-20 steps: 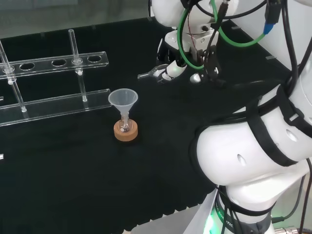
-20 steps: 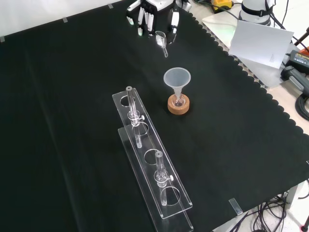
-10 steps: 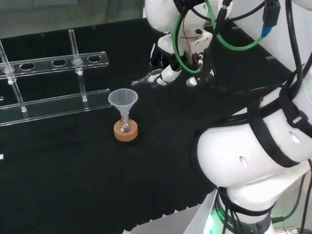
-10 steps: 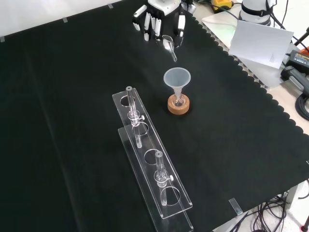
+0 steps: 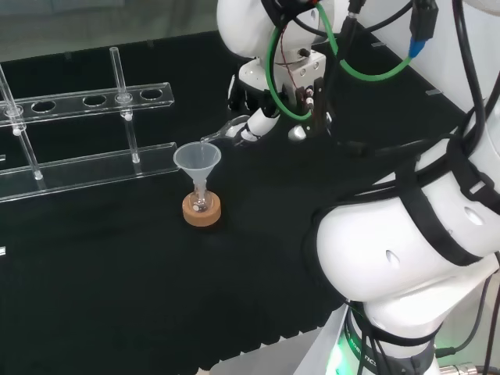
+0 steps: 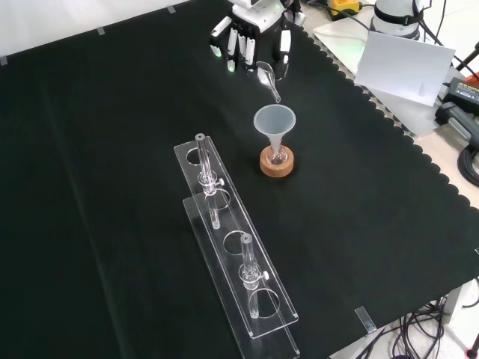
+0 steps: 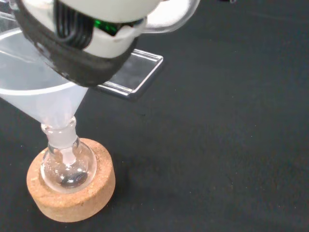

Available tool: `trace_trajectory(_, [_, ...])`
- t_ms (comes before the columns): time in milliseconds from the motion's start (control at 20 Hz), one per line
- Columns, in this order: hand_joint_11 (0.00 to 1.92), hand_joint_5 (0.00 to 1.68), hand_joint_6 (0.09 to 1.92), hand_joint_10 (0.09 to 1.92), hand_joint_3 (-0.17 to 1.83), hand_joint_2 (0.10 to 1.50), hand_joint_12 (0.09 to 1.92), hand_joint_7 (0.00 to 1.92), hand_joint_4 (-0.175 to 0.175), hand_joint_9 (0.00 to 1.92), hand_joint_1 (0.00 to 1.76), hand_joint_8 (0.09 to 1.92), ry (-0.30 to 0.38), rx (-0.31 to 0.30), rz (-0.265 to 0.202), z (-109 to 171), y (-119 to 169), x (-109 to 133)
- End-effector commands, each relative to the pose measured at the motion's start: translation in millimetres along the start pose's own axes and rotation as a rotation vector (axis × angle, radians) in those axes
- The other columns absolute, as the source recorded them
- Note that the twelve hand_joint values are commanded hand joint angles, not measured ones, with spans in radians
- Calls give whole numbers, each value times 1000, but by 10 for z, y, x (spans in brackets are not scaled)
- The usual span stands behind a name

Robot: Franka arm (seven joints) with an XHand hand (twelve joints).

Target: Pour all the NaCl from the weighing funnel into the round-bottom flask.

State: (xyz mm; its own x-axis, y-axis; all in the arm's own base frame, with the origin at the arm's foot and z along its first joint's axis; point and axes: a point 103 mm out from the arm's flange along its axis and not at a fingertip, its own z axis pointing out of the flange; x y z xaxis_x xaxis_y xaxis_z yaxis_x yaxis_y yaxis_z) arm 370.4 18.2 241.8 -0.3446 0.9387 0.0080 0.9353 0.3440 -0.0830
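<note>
The hand (image 6: pixel 251 34) is pinching the weighing funnel (image 6: pixel 268 78), its spout hanging over the rim of the funnel (image 6: pixel 274 120) sitting in the flask (image 7: pixel 64 166) on its cork ring (image 6: pixel 276 162).

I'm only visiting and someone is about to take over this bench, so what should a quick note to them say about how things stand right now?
Hand: shut on the weighing funnel, held up off the cloth with its spout at the rim of the plastic funnel.
Flask: the small round-bottom flask sits on its cork ring, the plastic funnel standing in its neck.
Done: weighing funnel picked up and brought to the funnel.
Left: tip it and pour all the salt; whether any has gone in yet cannot be told.
The clear tube rack beside the flask is not involved.
</note>
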Motion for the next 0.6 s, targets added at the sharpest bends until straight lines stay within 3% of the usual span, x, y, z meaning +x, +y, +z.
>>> trace_trajectory(50, [56,1393,317,184,330,788,1601,1598,175,1081,1115,87,-36,17,-35,30,114,89])
trace_trajectory(300, [56,1392,319,184,328,790,1601,1598,175,1081,1114,87,-72,20,-59,28,185,110])
trace_trajectory(600, [57,1390,322,183,326,791,1601,1598,175,1082,1114,87,-117,22,-79,-16,238,-33])
